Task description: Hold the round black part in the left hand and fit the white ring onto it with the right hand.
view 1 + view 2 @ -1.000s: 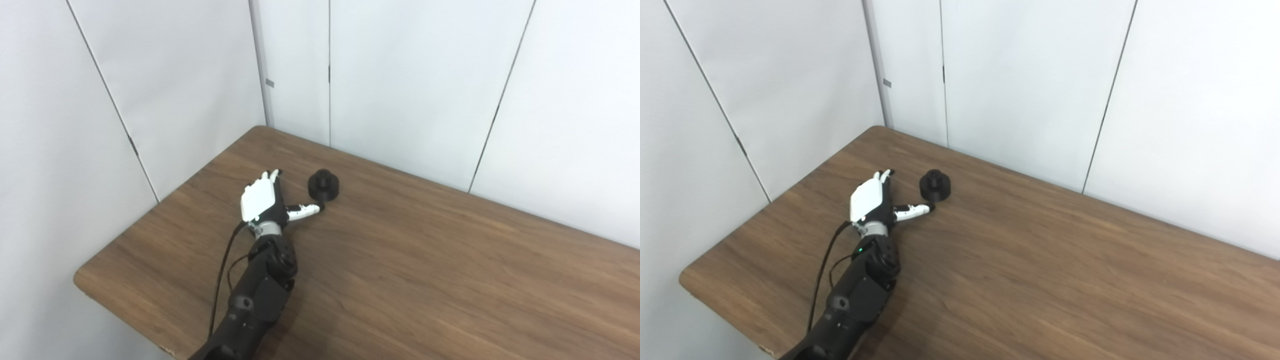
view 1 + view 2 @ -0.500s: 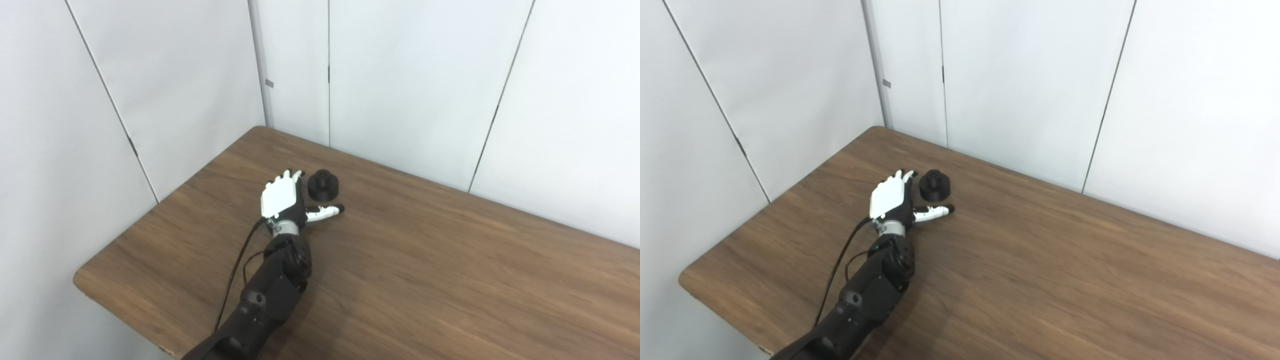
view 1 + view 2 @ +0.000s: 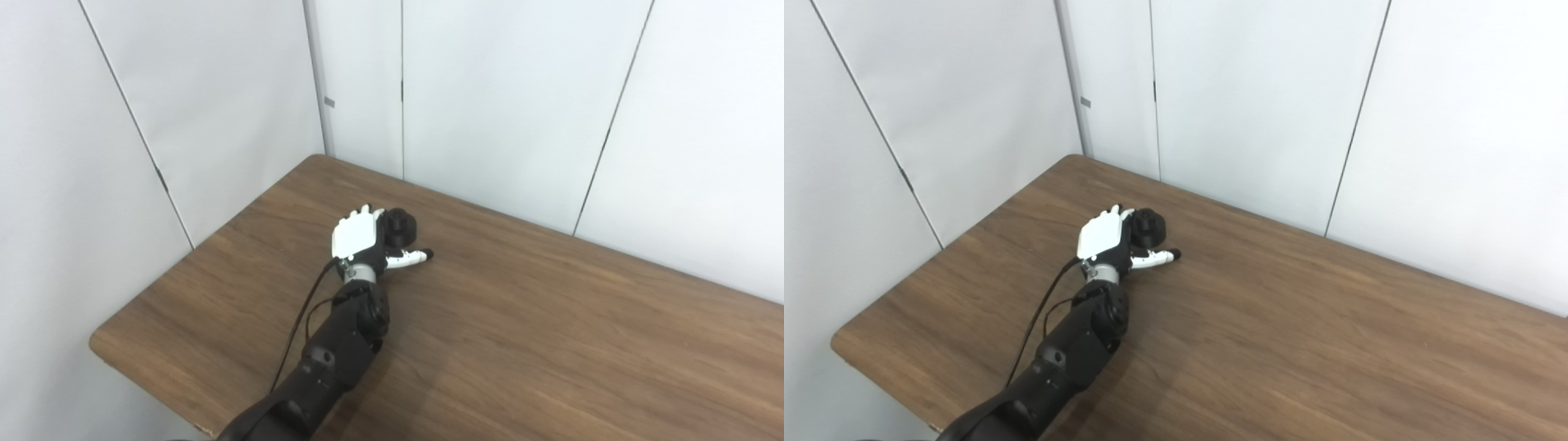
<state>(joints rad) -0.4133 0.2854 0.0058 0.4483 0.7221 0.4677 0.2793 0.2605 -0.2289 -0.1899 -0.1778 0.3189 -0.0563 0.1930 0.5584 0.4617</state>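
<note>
The round black part (image 3: 402, 225) stands on the brown wooden table (image 3: 520, 324) near its far left corner. My left hand (image 3: 360, 240) sits right beside it on its left, white back facing me, fingers stretched forward along the part's left side and thumb (image 3: 413, 258) reaching out in front of it. The hand is open around the part, fingers not closed on it. In the right eye view the same hand (image 3: 1107, 238) partly hides the part (image 3: 1149, 226). No white ring shows anywhere. My right hand is out of view.
White wall panels (image 3: 502, 92) rise close behind the table on the far and left sides. The table's rounded near-left corner (image 3: 98, 343) lies beside my dark forearm (image 3: 331, 361). Bare wood stretches to the right.
My left hand has slid right and forward, from a hand's width left of the black part to right against it, with the thumb now in front of it. The part has not moved.
</note>
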